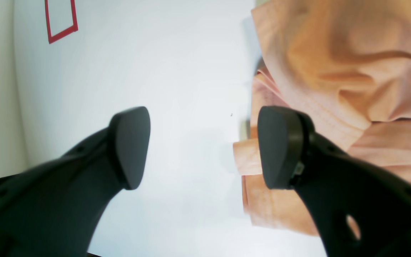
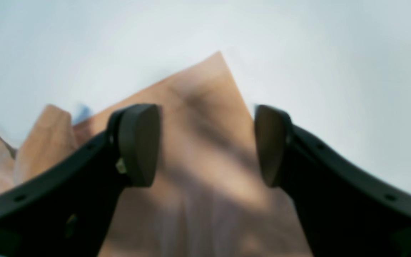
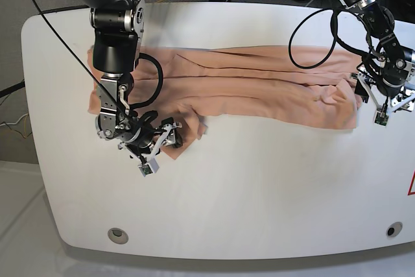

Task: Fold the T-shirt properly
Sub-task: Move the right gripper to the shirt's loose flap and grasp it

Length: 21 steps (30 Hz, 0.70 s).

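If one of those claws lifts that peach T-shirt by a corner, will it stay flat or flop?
Probably flop: the T-shirt already lies in soft folds and wrinkles. It looks thin and light, so the rest would likely drag along the table.

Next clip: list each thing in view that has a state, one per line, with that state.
T-shirt: stretched in a long folded band across the table, wrinkled, not yet a neat fold.
Left gripper: open, empty, beside the shirt's edge.
Right gripper: open, over a shirt corner, holding nothing.
Table: white, bearing the shirt.
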Each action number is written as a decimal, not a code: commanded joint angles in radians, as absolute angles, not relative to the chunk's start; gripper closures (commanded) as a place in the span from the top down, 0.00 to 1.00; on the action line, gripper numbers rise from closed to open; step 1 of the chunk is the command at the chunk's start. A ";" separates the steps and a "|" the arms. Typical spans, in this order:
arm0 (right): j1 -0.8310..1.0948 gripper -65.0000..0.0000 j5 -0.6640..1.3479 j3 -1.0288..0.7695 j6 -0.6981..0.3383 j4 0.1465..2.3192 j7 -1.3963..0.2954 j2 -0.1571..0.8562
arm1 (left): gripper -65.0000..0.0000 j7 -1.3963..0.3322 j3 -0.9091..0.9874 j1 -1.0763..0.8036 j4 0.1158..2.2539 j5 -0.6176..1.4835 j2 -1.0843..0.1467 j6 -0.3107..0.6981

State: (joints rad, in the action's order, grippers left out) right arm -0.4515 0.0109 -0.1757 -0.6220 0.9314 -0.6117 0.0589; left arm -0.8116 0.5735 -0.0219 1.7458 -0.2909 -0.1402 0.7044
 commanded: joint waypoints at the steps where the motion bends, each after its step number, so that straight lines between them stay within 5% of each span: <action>1: -0.472 0.61 0.016 -0.160 -0.625 0.938 -0.613 0.074 | 0.66 -0.794 0.576 -0.008 1.767 -0.286 -0.156 0.698; 21: -0.334 0.60 0.024 -0.102 -0.622 1.043 -0.615 0.070 | 0.66 -0.794 0.576 -0.008 1.767 -0.286 -0.151 0.698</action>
State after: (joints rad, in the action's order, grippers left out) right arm -0.3428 0.0376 -0.1040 -0.6182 1.0248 -0.5503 0.0696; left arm -0.8112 0.5735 -0.0219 1.7458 -0.2909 -0.1390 0.7044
